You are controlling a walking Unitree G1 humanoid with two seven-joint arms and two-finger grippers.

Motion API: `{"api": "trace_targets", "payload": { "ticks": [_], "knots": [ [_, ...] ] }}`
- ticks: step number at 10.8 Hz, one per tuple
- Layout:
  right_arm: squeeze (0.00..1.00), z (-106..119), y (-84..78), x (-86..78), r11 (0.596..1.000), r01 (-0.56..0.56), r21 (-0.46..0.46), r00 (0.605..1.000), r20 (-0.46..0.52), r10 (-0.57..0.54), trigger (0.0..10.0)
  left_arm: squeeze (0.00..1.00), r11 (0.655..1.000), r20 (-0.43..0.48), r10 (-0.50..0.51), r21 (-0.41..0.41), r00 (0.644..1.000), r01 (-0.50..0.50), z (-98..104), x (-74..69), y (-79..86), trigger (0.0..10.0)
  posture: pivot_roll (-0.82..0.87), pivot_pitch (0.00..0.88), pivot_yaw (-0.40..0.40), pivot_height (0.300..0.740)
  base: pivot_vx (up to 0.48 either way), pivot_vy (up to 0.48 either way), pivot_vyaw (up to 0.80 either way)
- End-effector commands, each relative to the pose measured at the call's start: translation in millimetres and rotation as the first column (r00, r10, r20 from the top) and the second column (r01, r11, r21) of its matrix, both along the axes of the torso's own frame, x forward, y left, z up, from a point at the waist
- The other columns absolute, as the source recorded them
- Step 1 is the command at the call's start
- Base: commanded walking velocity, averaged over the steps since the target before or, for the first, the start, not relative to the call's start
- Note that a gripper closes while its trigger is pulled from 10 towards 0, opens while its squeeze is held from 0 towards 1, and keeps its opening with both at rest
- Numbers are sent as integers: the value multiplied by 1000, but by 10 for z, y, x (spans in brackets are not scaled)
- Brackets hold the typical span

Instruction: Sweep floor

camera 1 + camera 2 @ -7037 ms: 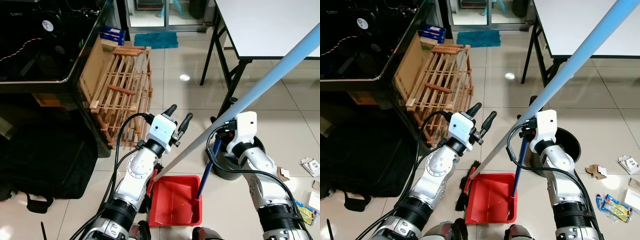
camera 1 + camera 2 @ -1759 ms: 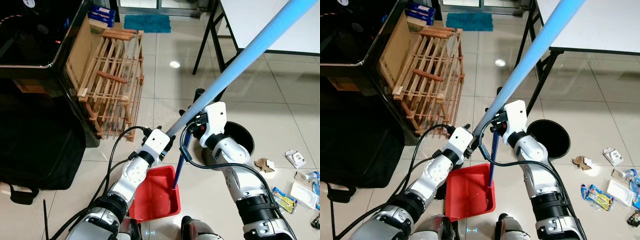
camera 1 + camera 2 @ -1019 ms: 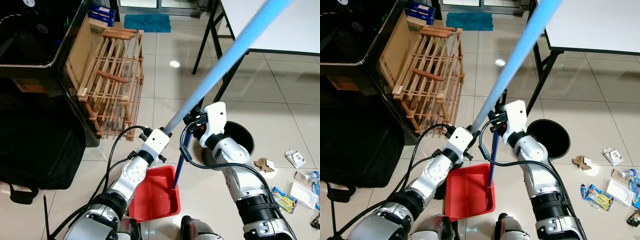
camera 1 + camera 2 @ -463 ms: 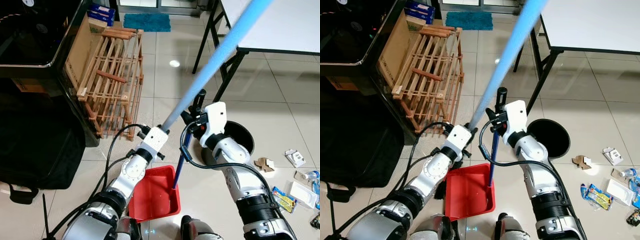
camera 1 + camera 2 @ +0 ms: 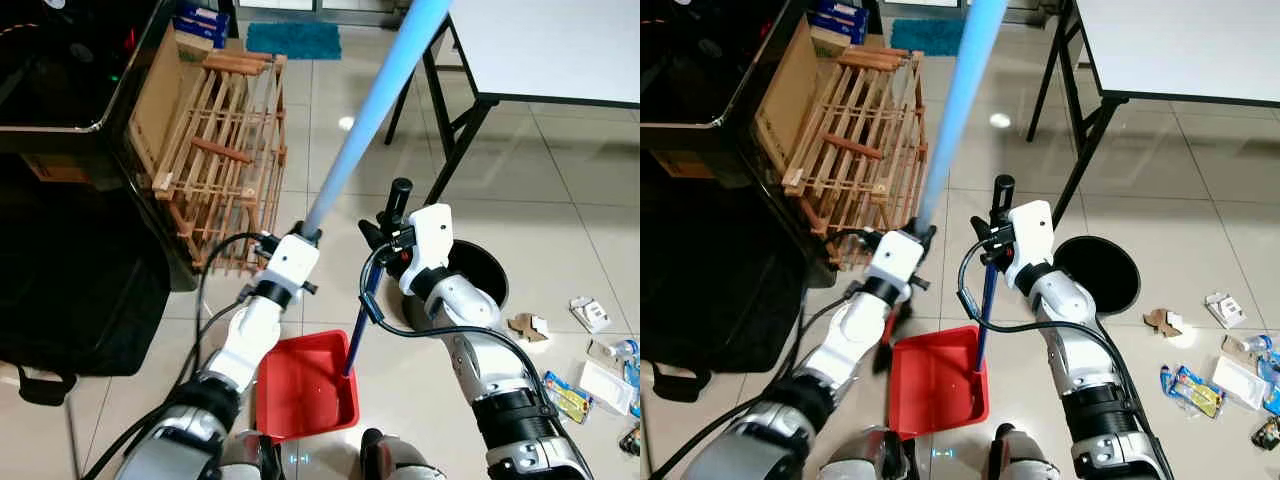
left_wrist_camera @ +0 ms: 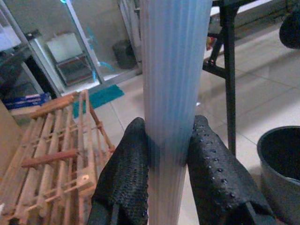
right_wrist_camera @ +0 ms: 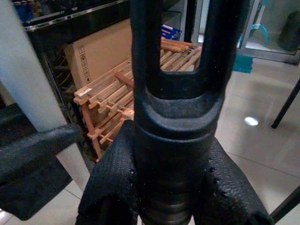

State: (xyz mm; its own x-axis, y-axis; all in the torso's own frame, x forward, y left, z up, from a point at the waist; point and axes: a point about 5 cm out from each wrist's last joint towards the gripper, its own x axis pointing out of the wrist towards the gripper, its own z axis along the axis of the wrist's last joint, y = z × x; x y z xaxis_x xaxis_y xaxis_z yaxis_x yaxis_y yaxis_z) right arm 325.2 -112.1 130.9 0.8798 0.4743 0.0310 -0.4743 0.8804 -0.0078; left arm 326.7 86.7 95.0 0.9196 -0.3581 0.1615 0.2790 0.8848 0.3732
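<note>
My left gripper (image 5: 296, 238) is shut on the broom's light blue handle (image 5: 365, 115), which rises steeply up out of the top of the head views. Its fingers (image 6: 124, 168) press the ribbed handle (image 6: 171, 93) from both sides. The dark brush head (image 5: 883, 350) shows low beside my left forearm. My right gripper (image 5: 392, 222) is shut on the black grip (image 7: 171, 117) of the dustpan's dark blue stick (image 5: 358, 325). The red dustpan (image 5: 300, 395) rests flat on the tiles in front of me. Scraps of litter (image 5: 523, 327) lie on the floor to my right.
A black round bin (image 5: 485, 278) stands behind my right arm. A wooden slatted rack (image 5: 215, 150) leans against a dark cabinet (image 5: 70, 90) on the left, with a black bag (image 5: 70, 300) below. A white table (image 5: 540, 50) on black legs is at the back right. More wrappers (image 5: 1240, 385) lie at far right.
The broom handle has swung left and stands more upright, and my left gripper has moved left and down with it. My right arm and the dustpan have shifted a little.
</note>
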Motion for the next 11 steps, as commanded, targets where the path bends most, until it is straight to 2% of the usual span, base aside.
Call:
{"api": "trace_targets", "payload": {
  "ticks": [1, 3, 4, 6, 8, 10, 11],
  "knots": [
    [0, 58, 12, 26, 1000, -8, 14, 1000, 20, 8, 10000, 0, 1000, 81, -21, -9, 996, 22, 109, -33, -65, 0, -245, 204, -12, 740, 0, 0, 0],
    [0, 67, 13, 47, 1000, -7, 13, 1000, 23, 7, 10000, 0, 1000, 107, -8, -18, 994, 10, 126, -95, -47, 0, -238, 194, -9, 740, 0, 0, 0],
    [0, 68, 9, 57, 1000, -3, 13, 1000, 25, 3, 10000, 0, 1000, 116, 18, -8, 993, -17, 91, -163, 10, 0, -232, 187, -6, 740, 0, 0, 0],
    [0, 46, -28, 62, 1000, 11, 11, 1000, 25, -12, 10000, 0, 994, 86, 98, -47, 992, -94, 25, -256, 152, 0, -220, 176, 2, 740, 0, 0, 0],
    [0, -41, -122, 42, 999, 41, -3, 999, 7, -41, 10000, 0, 972, 59, 212, -115, 976, -204, 15, -297, 343, 0, -208, 165, 6, 740, 0, 0, 0],
    [0, -146, -250, 30, 996, 88, -25, 996, -14, -88, 10000, 0, 936, 25, 305, -191, 952, -295, 73, -269, 548, 0, -191, 138, 13, 740, 0, 0, 0],
    [0, -159, -281, 32, 995, 99, -28, 995, -14, -100, 10000, 0, 930, 21, 317, -205, 948, -306, 116, -251, 582, 0, -188, 131, 13, 740, 0, 0, 0]
  ]
}}
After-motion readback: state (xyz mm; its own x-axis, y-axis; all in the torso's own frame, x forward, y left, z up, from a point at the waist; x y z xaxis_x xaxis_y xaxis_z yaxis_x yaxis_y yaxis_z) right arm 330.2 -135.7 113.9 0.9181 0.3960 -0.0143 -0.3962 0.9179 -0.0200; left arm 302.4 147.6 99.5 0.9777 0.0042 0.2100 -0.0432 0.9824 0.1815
